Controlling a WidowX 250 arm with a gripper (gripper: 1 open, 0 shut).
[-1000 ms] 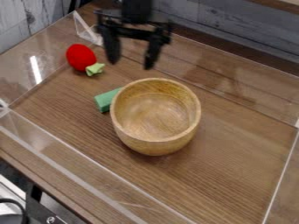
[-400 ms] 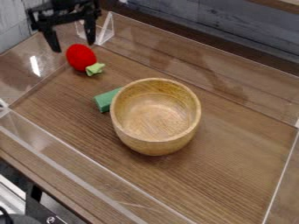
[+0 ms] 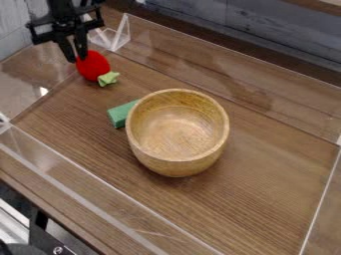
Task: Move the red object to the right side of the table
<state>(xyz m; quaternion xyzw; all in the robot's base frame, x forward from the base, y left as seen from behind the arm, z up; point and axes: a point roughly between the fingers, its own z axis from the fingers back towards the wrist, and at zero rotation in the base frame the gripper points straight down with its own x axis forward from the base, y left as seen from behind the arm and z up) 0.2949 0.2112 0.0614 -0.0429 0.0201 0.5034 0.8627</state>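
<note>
Red toy fruit (image 3: 91,65) sits at about ten o'clock from the wooden bowl (image 3: 178,130), near the far-left corner of the surface (image 3: 266,179), with its green leafy tip pointing toward the bowl. You'll notice the gripper (image 3: 78,47) has swung across from above the bowl's far side to this corner and dropped toward the fruit; its fingers, spread wide a moment ago, are now hovering at the fruit's upper left side and have not yet closed on it. That suggests the grasp is not yet made and the carry to the right has not begun, so watch whether the fruit rises cleanly when you lift. A flat green block (image 3: 123,113) lies touching the bowl's rim at nine o'clock. Dark wood grain covers the surface, low clear acrylic walls (image 3: 320,204) border it, and grey planks show behind at twelve o'clock.
</note>
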